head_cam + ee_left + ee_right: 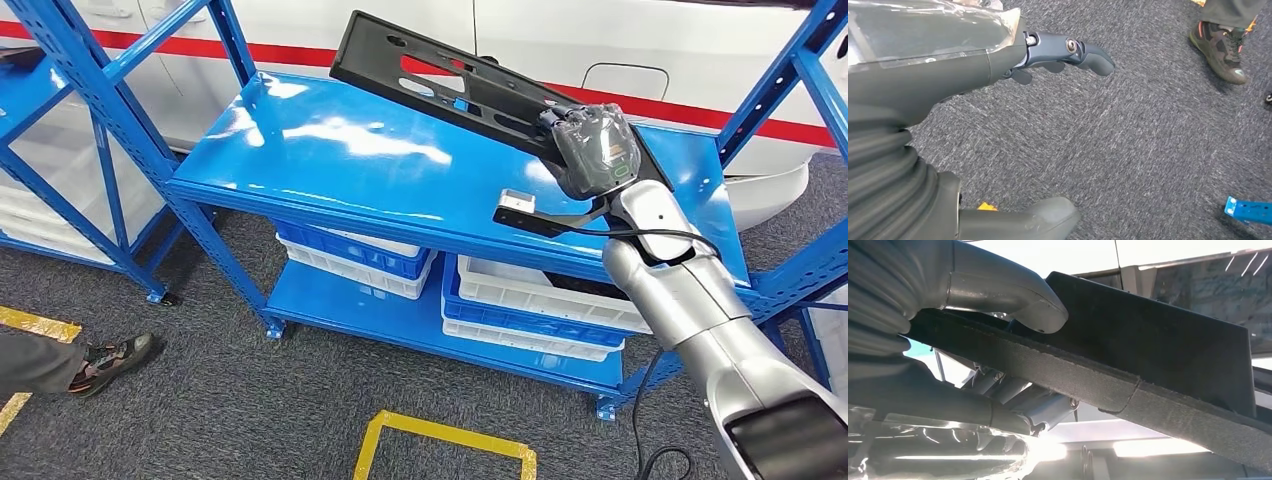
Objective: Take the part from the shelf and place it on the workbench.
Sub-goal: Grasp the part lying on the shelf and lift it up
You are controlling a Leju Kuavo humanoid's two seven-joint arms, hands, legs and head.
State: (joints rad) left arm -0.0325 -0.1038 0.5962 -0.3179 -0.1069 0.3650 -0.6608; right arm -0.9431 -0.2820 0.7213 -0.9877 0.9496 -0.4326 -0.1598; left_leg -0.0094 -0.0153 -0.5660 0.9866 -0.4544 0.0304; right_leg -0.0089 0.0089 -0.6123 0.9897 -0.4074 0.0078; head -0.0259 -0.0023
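A long flat black part (440, 75) with cut-outs is tilted above the top of the blue shelf (330, 150), its far end raised. My right hand (592, 150) grips its near end. In the right wrist view the thumb (1023, 295) presses on one face of the black part (1158, 350) and the fingers wrap the other side. My left hand (998, 60) hangs over grey carpet with its fingers apart and nothing in it.
Blue and white bins (530, 305) sit on the lower shelf. A white car body (600, 50) stands behind the shelf. A second blue rack (40, 120) is at left. A person's shoe (110, 360) rests on the carpet by yellow floor tape (440, 440).
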